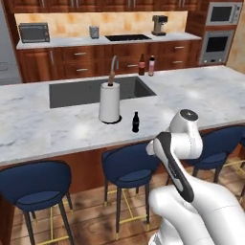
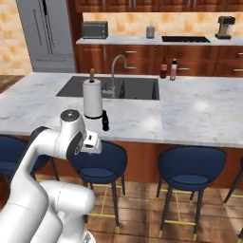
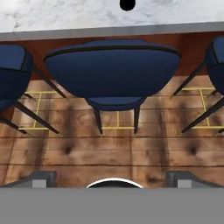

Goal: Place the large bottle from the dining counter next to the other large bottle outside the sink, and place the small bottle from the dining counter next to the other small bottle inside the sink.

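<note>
Left base view is showing the small black bottle (image 1: 135, 122) standing upright on the marble counter (image 1: 201, 93), just beside the paper towel roll (image 1: 109, 102) before the sink (image 1: 95, 91). The gripper (image 3: 113, 177) is hanging over a blue stool (image 3: 113, 72), fingers spread wide, gripping nothing.

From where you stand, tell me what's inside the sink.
The sink shows a bare dark floor; the paper towel roll covers part of its near side, so a small bottle could be hidden.

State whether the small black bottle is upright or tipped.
Upright: the small black bottle stands on its base on the dining counter.
</note>
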Controlling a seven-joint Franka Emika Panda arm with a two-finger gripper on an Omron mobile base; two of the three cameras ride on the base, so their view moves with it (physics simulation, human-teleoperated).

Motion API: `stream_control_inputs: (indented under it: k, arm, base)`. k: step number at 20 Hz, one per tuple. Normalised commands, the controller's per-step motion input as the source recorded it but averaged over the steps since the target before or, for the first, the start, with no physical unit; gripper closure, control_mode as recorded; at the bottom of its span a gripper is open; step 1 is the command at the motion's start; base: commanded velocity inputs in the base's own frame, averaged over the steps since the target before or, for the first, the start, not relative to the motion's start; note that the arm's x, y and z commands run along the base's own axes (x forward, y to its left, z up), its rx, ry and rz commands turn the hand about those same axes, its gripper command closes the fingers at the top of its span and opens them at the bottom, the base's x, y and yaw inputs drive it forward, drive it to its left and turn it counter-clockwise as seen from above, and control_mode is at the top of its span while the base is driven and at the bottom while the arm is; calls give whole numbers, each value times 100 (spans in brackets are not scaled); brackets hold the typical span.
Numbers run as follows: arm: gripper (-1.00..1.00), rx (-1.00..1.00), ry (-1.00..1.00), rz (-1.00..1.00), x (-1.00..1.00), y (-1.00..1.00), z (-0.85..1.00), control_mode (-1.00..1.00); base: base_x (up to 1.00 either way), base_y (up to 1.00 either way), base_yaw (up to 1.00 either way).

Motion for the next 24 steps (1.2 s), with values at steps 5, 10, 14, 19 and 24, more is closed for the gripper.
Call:
stream_control_inputs:
  k: [5,10,14,19,24]
  arm:
    - [-100,0,0,0,0,0,0,100]
    - [-100,0,0,0,0,0,0,100]
    - [-100,0,0,0,0,0,0,100]
    - [-100,0,0,0,0,0,0,100]
    - [-100,0,0,0,0,0,0,100]
  base:
    - [31,-42,19]
    - [37,-1,9]
    - [45,0,4]
    - [56,0,1]
    - [43,0,1]
